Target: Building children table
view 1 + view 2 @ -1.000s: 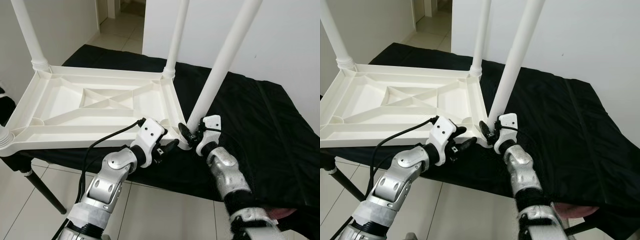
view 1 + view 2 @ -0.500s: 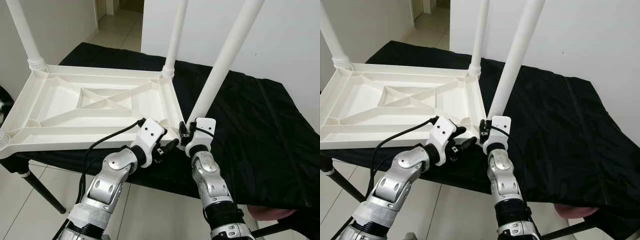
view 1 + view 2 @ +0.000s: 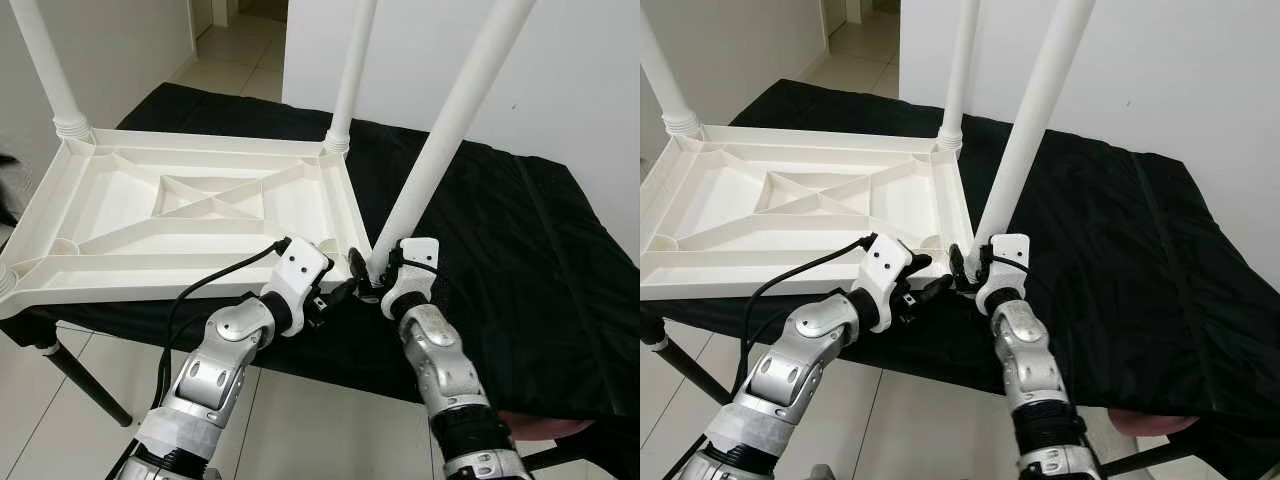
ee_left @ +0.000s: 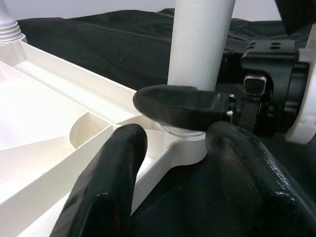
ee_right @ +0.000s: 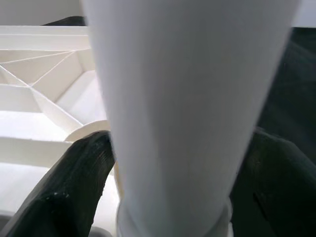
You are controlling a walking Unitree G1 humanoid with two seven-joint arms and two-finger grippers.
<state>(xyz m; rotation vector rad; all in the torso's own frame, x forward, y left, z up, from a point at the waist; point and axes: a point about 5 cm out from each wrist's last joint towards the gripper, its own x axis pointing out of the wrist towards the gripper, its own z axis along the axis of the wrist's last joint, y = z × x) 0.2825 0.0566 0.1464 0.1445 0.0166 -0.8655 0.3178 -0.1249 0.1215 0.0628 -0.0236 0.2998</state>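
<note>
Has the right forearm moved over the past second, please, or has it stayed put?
Yes. The right gripper is open around the base of the near leg, and its forearm swung left toward the left arm, then partly back right.

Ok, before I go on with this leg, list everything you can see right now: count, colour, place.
Table top: one, white, upside down on the black cloth, ribbed underside up.
Near-right leg: one, white, standing in the corner socket closest to the robot.
Far legs: two, white, upright at the far corners.
Black cloth: one, covering the work table.
Work table leg: one seen, black, lower left on the tiled floor.
Wall: white, behind the table.
Left end effector: open, at the near-right corner of the table top.
Right end effector: fingers on either side of the near-right leg's base.
</note>
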